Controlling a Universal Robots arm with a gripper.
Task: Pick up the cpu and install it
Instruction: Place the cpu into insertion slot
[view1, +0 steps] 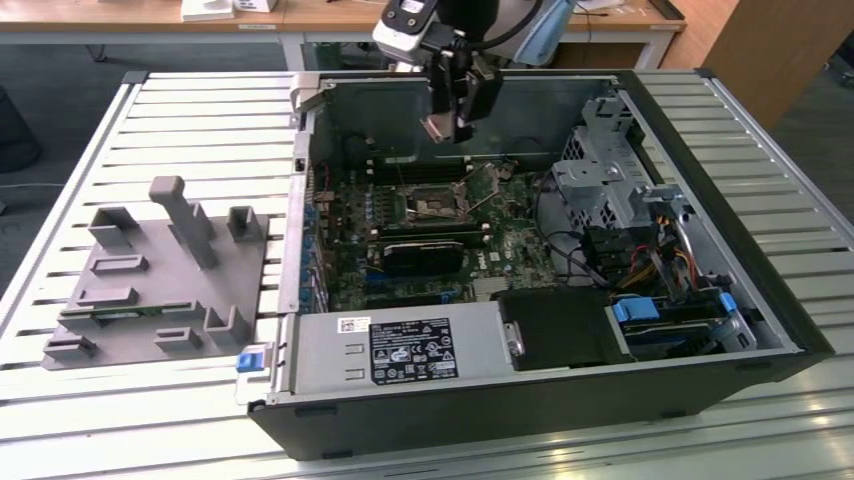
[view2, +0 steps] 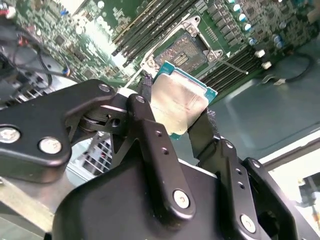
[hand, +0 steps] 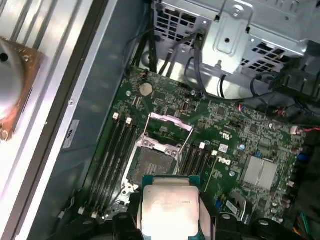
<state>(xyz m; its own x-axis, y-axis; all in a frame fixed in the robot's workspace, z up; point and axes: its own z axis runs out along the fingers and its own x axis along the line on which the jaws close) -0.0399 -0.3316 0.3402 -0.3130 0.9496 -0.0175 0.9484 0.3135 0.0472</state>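
carrying step, by the look of it: the gripper (view1: 451, 122) pinches the cpu (view2: 182, 102) by two opposite edges, holding it in the air inside the open computer case (view1: 534, 410) — above the motherboard socket (hand: 152, 162), not touching it. the chip's silvery top faces the wrist cameras. it is square, so it has no long axis. seating it would likely call for squaring its edges to the socket frame — and lowering it gently.

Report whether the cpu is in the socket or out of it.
Out. The gripper holds the cpu above the motherboard; the socket below lies bare, its retaining frame raised.
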